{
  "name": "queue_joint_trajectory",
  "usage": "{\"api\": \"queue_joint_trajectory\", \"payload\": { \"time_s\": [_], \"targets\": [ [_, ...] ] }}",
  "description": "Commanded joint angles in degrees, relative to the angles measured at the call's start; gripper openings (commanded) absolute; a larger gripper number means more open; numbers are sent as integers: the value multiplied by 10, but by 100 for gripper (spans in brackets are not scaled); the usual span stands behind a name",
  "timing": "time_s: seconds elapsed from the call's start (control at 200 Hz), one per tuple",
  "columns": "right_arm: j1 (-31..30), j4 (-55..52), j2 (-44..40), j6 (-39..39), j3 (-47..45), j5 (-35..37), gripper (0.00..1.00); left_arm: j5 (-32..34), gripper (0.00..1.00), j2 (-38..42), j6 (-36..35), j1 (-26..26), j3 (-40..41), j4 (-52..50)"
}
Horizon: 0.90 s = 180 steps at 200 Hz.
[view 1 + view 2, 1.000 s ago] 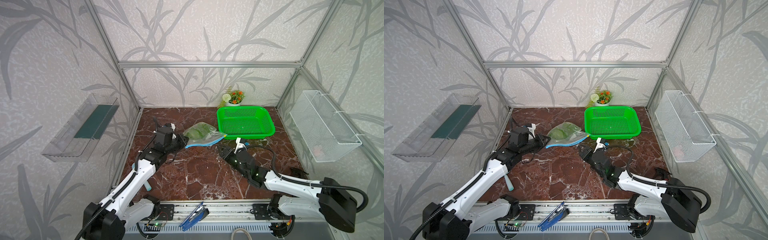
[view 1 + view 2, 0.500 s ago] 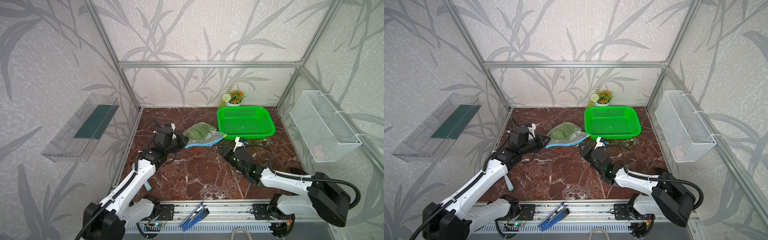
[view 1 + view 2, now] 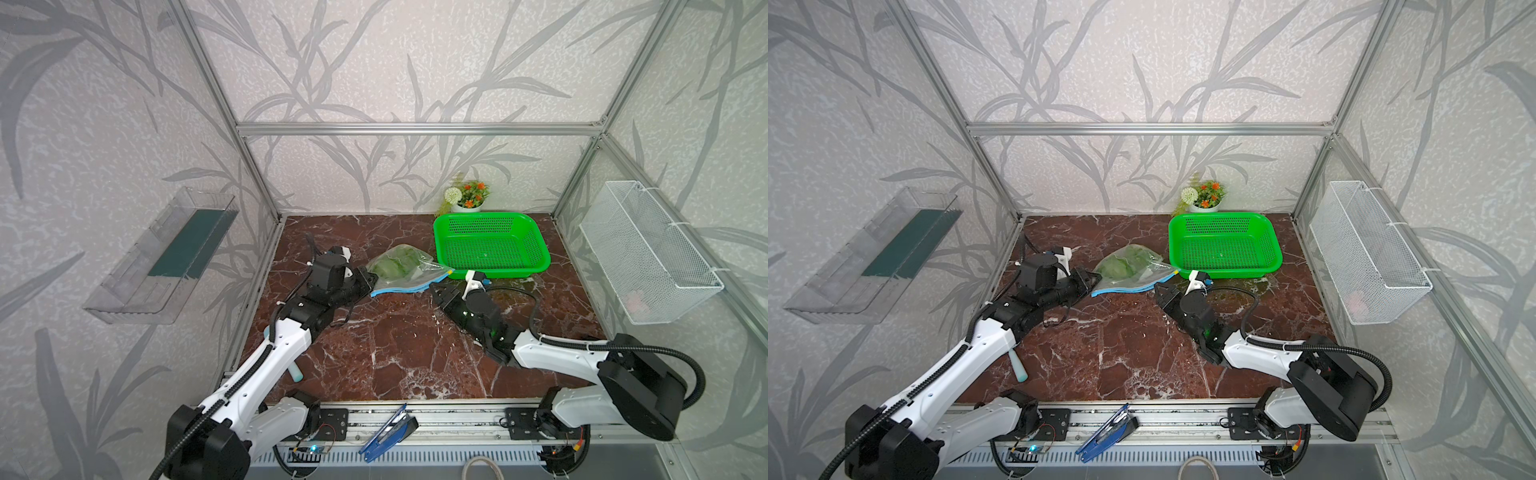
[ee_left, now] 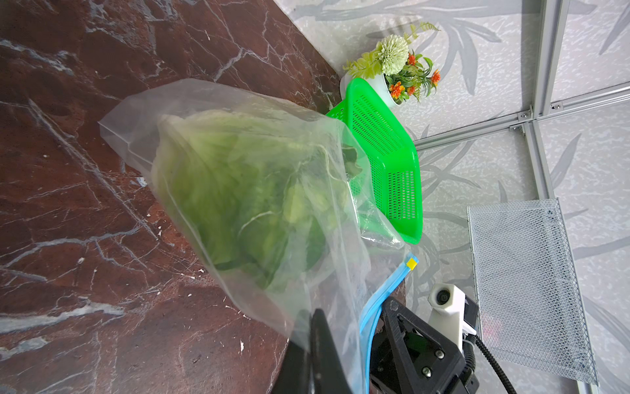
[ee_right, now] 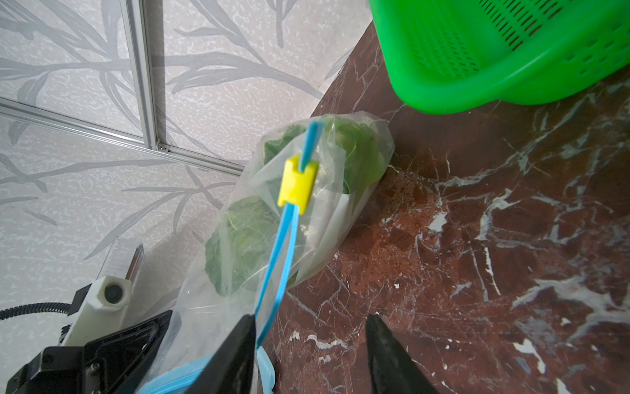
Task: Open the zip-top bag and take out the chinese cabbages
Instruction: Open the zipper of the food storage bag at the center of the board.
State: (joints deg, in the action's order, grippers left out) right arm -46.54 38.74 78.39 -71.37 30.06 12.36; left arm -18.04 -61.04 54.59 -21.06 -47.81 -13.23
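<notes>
Two pale-green, crinkly-leaved chinese cabbages [image 3: 392, 266] lie inside the clear, crinkly plastic zip-top bag [image 3: 424, 274] with a blue zip strip. The bag rests on the red-brown marble counter [image 3: 395, 357], a little below the middle of both top views and just left of the green perforated plastic basket [image 3: 540, 259]. The left gripper [image 3: 368, 281] is clamped tight on the bag's left corner. The right gripper [image 3: 435, 289] sits at the bag's right end with its jaws about half apart, gripping nothing. In the right wrist view the blue strip runs alongside one finger [image 5: 238, 344]. The small yellow slider tab [image 5: 297, 182] sits on the strip near its basket-side end.
</notes>
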Motion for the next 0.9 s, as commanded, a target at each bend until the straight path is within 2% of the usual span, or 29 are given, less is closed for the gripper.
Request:
{"api": "queue_joint_trajectory", "payload": {
  "time_s": [0.0,0.49,0.895],
  "targets": [
    [2,17,-4,0,11,3,52,3,0,15,-6,-2,-1,8],
    [16,12,10,7,19,9,51,3,0,24,-5,-2,-3,6],
    [23,65,44,-4,26,-6,51,-4,0,21,-4,-3,-4,8]
  ]
}}
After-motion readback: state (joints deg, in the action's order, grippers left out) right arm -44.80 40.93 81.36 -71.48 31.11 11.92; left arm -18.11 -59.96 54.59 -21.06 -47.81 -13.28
